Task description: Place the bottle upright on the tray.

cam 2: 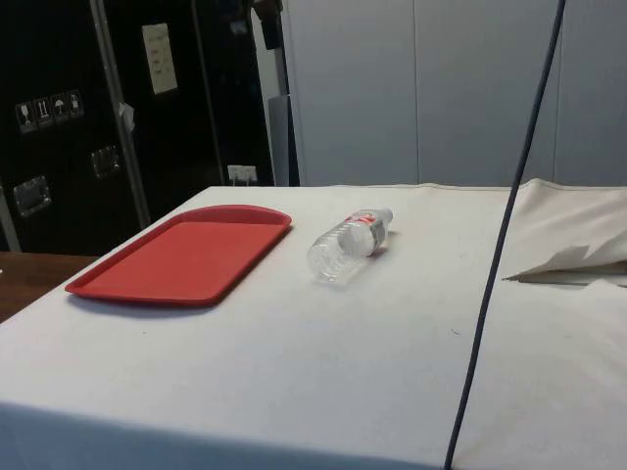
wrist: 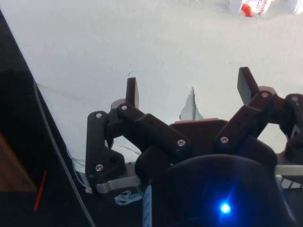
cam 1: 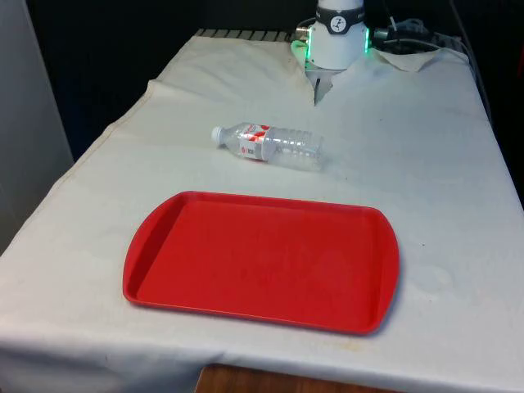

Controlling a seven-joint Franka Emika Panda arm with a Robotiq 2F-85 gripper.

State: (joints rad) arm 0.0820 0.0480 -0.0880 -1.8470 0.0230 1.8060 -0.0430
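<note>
A clear plastic bottle [cam 1: 270, 145] with a white cap and a red-and-white label lies on its side on the white cloth, its cap toward the front view's left. The same bottle [cam 2: 350, 245] lies just beside the tray's long edge in the side view. A red tray [cam 1: 262, 259] sits flat between the bottle and the front edge of the table, with nothing on it. My gripper [wrist: 189, 90] hangs above the cloth far from the bottle [wrist: 258, 6], its fingers [wrist: 131, 91] spread wide with nothing between them.
The robot's base [cam 1: 337, 37] stands at the far end of the table with cables beside it. A dark cable [cam 2: 509, 225] runs down across the side view. The cloth has a fold [cam 2: 573, 262] near that cable.
</note>
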